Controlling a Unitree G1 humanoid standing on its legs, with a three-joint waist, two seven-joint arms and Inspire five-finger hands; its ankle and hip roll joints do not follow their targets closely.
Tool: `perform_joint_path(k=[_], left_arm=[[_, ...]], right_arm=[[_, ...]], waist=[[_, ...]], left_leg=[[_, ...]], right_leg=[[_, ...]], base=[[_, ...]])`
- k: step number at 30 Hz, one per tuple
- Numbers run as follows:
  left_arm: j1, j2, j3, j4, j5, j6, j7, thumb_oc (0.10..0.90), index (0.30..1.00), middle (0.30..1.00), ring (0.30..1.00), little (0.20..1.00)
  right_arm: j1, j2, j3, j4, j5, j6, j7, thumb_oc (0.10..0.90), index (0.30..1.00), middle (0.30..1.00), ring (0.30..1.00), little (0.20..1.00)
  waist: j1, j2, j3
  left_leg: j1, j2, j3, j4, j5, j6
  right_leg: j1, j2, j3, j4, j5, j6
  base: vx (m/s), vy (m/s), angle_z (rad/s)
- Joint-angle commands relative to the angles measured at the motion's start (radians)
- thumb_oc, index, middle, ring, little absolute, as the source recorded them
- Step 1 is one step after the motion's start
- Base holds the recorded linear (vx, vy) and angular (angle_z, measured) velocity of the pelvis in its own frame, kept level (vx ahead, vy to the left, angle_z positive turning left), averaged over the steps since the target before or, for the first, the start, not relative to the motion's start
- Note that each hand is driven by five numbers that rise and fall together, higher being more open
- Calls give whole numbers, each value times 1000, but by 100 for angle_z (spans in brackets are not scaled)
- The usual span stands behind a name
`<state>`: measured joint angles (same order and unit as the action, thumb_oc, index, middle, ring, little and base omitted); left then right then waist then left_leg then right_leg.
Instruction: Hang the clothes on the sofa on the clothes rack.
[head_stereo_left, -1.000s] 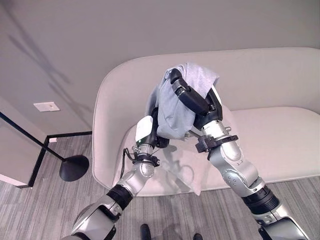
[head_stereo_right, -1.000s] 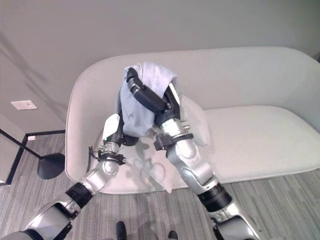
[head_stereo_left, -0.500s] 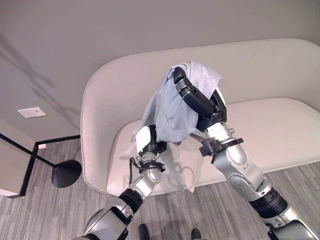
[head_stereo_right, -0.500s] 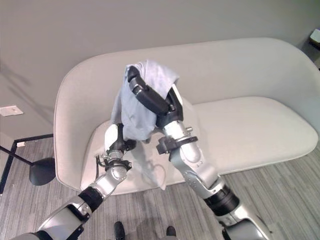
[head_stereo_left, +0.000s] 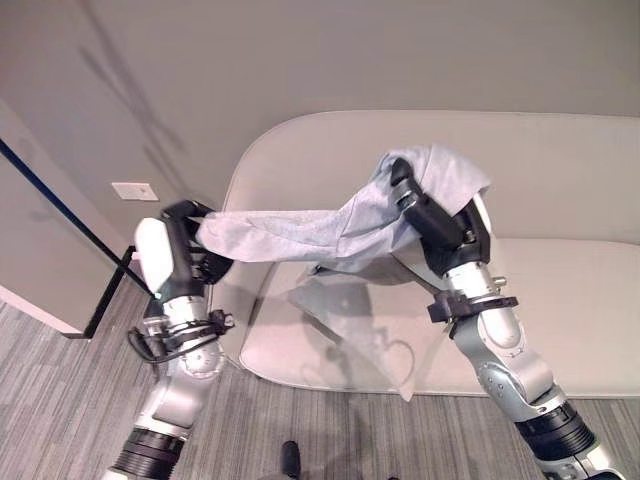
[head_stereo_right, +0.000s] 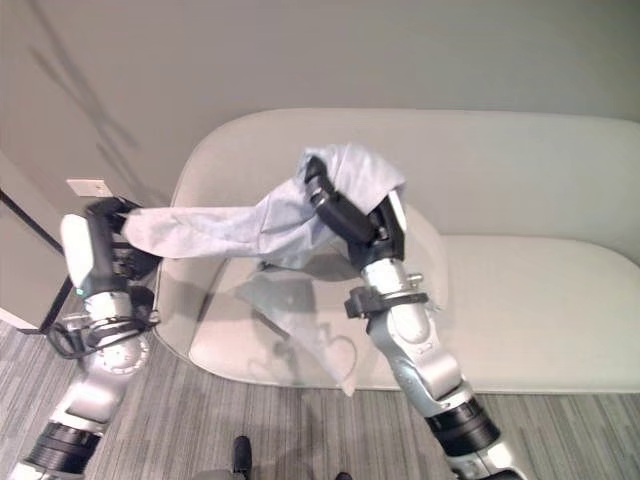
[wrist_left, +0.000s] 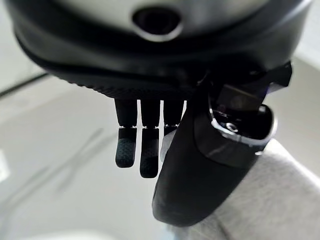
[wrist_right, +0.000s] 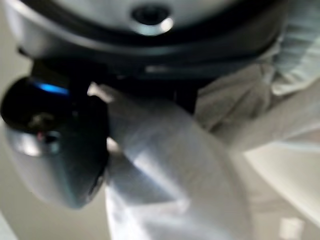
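A light grey garment (head_stereo_left: 300, 232) stretches in the air between my two hands, above the beige sofa (head_stereo_left: 560, 180). My left hand (head_stereo_left: 180, 225) is out past the sofa's left end, with its fingers and thumb (wrist_left: 200, 170) closed on the garment's end (wrist_left: 272, 200). My right hand (head_stereo_left: 440, 225) is raised over the seat with its fingers closed on the garment. The garment's bulk is draped over them and hangs round the hand (wrist_right: 160, 175). The clothes rack's black bar (head_stereo_left: 60, 205) slants along the far left, close to my left hand.
A pale cushion (head_stereo_left: 360, 335) lies on the sofa seat below my arms and hangs over its front edge. A black skirting board runs along the foot of the wall. A white wall plate (head_stereo_left: 135, 190) sits above it.
The camera has shifted. My left hand has swung up and out to the left with one end of the garment, pulling it from a bundle into a long band. The right hand still carries the rest.
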<state>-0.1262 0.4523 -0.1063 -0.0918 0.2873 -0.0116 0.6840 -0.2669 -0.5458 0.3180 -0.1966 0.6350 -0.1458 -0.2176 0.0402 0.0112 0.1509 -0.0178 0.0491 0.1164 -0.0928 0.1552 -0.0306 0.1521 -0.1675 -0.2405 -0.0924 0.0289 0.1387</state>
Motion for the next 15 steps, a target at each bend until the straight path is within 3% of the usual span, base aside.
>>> perform_joint_path(k=[1,5,6,7,8,9,11,13,15], left_arm=[[-84,38,55,-10,79,-101,21,400,300,300,300,300],[-83,109,171,-21,110,-120,5,400,300,300,300,300],[-97,152,185,6,141,-124,-14,400,300,300,300,300],[-95,146,180,14,137,-136,-33,400,300,300,300,300],[-63,132,196,26,116,-154,-55,400,300,300,300,300],[-43,130,219,28,112,-158,-61,400,300,300,300,300],[-24,127,242,25,120,-161,-68,400,300,300,300,300],[9,124,302,0,142,-168,-64,400,300,300,300,300],[33,122,322,-17,155,-173,-66,400,300,300,300,300]], right_arm=[[-63,7,-32,-33,-65,-64,85,800,900,900,900,900],[46,-23,68,76,-183,9,226,800,900,900,900,900],[27,-98,185,93,-210,49,355,800,900,900,900,900],[-9,-142,259,97,-212,66,418,800,900,900,900,900],[-113,-299,392,75,-261,83,545,800,900,900,900,900],[-200,-438,459,6,-311,60,615,800,900,900,900,900],[-273,-562,510,-48,-385,26,651,800,900,900,900,900],[-353,-753,509,-98,-450,-25,657,800,900,900,900,900],[-349,-838,442,-119,-461,-70,621,800,900,900,900,900]], waist=[[-5,-25,-123],[12,-14,-125],[23,-4,-120],[25,3,-117],[30,5,-108],[24,10,-104],[17,9,-108],[-5,1,-114],[-25,-6,-124]], left_leg=[[55,92,-18,6,-144,-93],[55,79,-24,6,-146,-96],[46,69,-27,6,-143,-98],[42,63,-29,6,-142,-98],[44,53,-17,6,-146,-99],[50,52,-4,6,-150,-99],[49,51,7,6,-152,-101],[55,57,31,6,-154,-105],[61,63,43,6,-156,-107]], right_leg=[[-23,-51,-12,30,-17,28],[-9,-67,-33,23,-14,37],[-8,-81,-44,22,-11,43],[-6,-88,-51,19,-8,47],[-8,-102,-51,14,3,57],[-11,-110,-48,16,7,64],[-18,-117,-46,15,15,71],[-22,-121,-42,18,23,79],[-25,-119,-36,18,25,82]], base=[[4,-14,7],[4,1,7],[-3,68,16],[-27,135,13],[-33,140,15],[-25,127,-2],[-2,65,-21],[10,47,-27],[8,11,-28]])
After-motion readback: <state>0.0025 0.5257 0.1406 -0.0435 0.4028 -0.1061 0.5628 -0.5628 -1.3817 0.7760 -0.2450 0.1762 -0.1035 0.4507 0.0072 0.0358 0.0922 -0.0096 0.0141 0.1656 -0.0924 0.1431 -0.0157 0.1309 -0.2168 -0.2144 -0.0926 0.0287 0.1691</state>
